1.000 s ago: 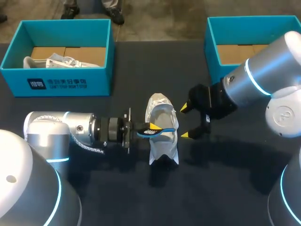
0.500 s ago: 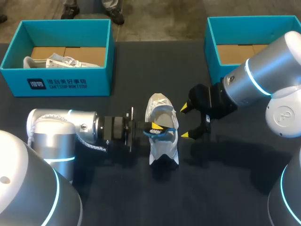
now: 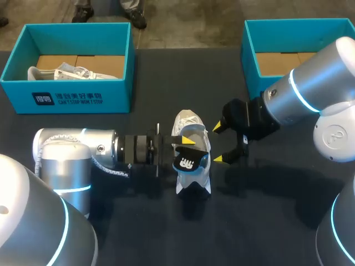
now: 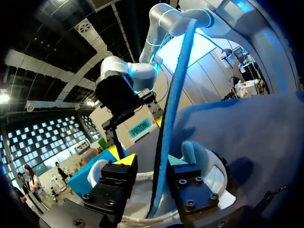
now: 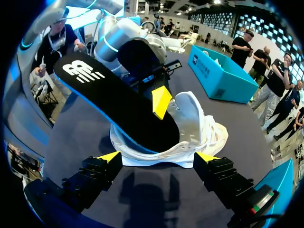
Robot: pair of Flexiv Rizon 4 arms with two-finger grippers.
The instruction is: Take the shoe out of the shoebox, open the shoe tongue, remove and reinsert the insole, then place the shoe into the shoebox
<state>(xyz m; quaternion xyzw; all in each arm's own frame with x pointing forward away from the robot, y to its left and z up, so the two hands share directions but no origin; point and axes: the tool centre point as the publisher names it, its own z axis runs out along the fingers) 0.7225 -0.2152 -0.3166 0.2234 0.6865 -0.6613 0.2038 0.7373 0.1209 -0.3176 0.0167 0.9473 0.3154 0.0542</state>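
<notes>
A white shoe [image 3: 187, 123] lies on the dark table between my two grippers. A black insole with a blue rim [image 3: 187, 163] leans out of its opening, printed face up. My left gripper [image 3: 184, 147] comes in from the left. Its fingers stand apart around the insole, so it is open. In the left wrist view the insole [image 4: 173, 109] runs edge-on between the left gripper's [image 4: 149, 161] tips. My right gripper [image 3: 219, 144] hangs wide open just right of the shoe. In the right wrist view the shoe [image 5: 199, 128] and insole [image 5: 114, 104] lie ahead of that gripper [image 5: 158, 156].
A teal shoebox [image 3: 66, 98] at the back left holds another white shoe [image 3: 72, 72]. A second teal shoebox [image 3: 249, 50] stands at the back right, behind my right arm, showing a cardboard floor.
My left gripper's fingers have parted. The insole, held edge-on before, has turned face up and now rests on the shoe. The right arm has not moved.
</notes>
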